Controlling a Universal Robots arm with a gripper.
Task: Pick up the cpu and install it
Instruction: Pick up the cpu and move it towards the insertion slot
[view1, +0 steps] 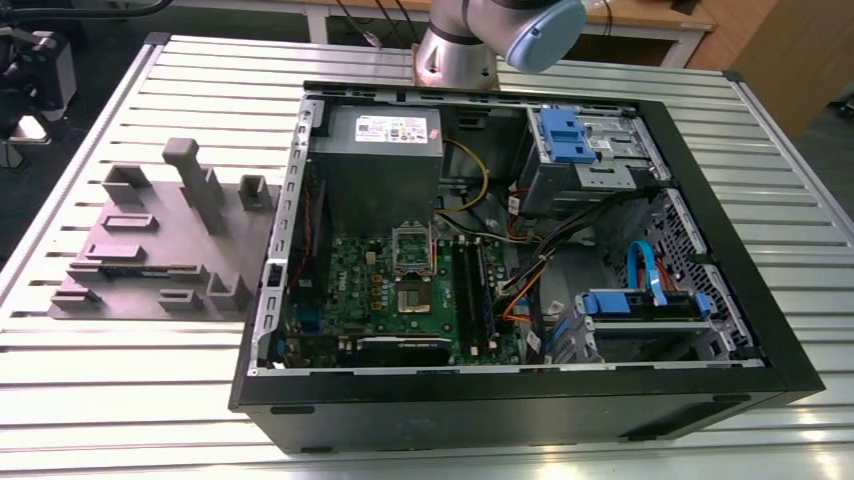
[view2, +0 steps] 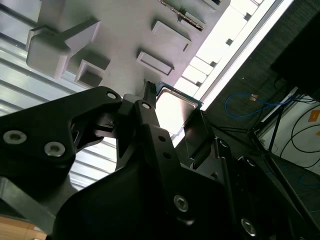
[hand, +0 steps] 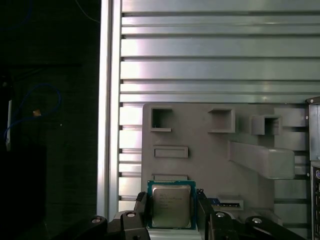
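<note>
A slatted aluminium desk (view1: 134, 380) carries an open computer case (view1: 534, 400). Just beside it, on the exterior view's left, sits a grey moulded fixture tray (view1: 147, 250). The arm (view1: 461, 50) rises at the far side of the case.

In both wrist views the jaws are pinching the cpu (hand: 171, 205) by two opposite edges, with a dark finger (hand: 141, 207) pressed against each side. The chip's silvery top faces the first wrist camera and its thin green border shows around the metal. In the second wrist view the cpu (view2: 175, 106) sits between the black linkages, just past the grey tray's edge. A shallow rectangular recess (hand: 171, 151) lies close by. It looks lifted clear of the tray, though the gap itself cannot be made out.

The pick-up half of the task therefore appears done. The install is not. The green motherboard (view1: 387, 280) lies inside the case and its socket (view1: 414, 285) is well apart from the tray. With the chip in the jaws, that socket must be unfilled.
</note>
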